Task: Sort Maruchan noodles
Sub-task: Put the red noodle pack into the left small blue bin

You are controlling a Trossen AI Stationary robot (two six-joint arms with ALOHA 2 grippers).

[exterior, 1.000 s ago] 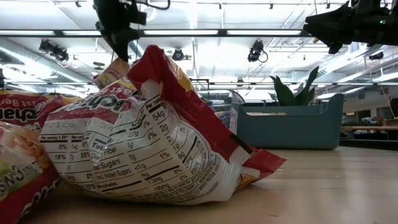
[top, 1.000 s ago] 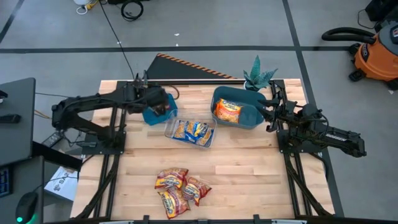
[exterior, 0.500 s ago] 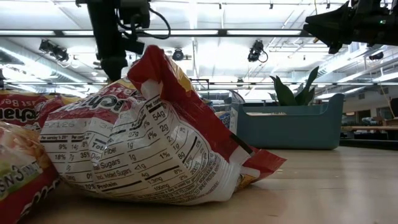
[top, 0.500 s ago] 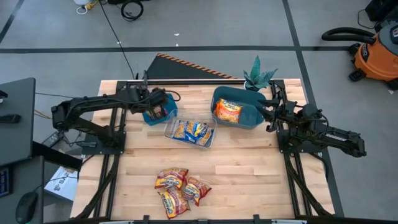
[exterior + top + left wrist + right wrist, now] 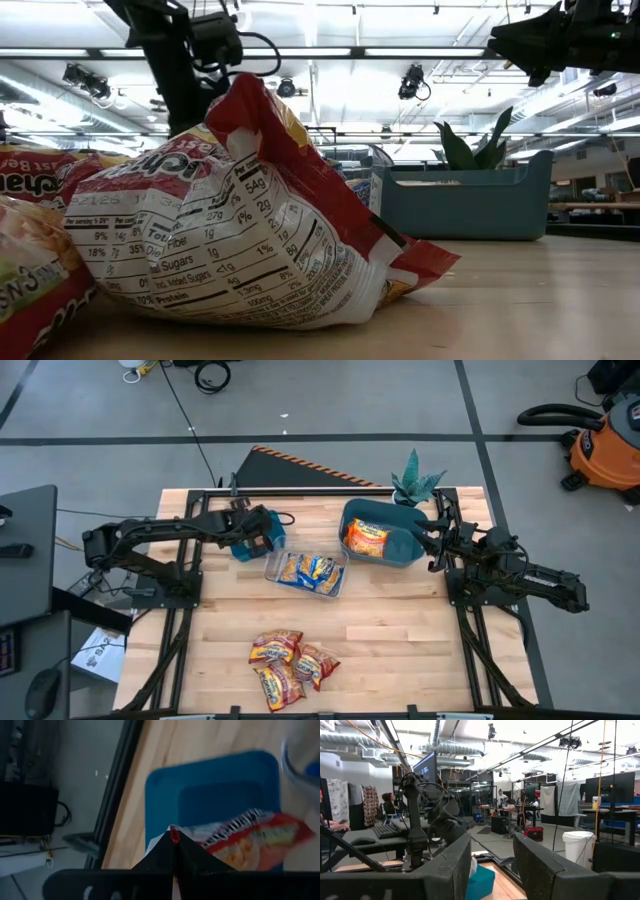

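Observation:
My left gripper (image 5: 262, 532) is over the small teal bin (image 5: 240, 550) at the table's far left, shut on a red-and-yellow noodle packet (image 5: 250, 840) that is held over that bin (image 5: 215, 785), sticking out past its rim. My right gripper (image 5: 432, 541) waits open beside the large teal bin (image 5: 395, 545), which holds an orange packet (image 5: 366, 538). Blue-and-yellow packets (image 5: 318, 568) lie in the clear tray (image 5: 275, 572). Several red-and-yellow packets (image 5: 288, 665) lie flat in a heap near the table's near edge; they fill the low view (image 5: 230, 230). My left gripper pinches the red-and-yellow packet by a red edge (image 5: 173, 836) at one end, between the two shut fingertips. The fingers come from above, slanting down into the small bin. The rest of the packet stretches away from the fingers, across the top of the bin and out over its rim.
A potted plant (image 5: 413, 482) stands at the far edge behind the large bin. A striped black board (image 5: 300, 470) lies beyond the far edge. Bare wood lies between the tray and the near heap, and on the table's right half.
My left gripper has sunk toward the small teal bin and tipped over to a slant. The packet that hung below it a second ago has gone down with it and no longer shows in the low view.

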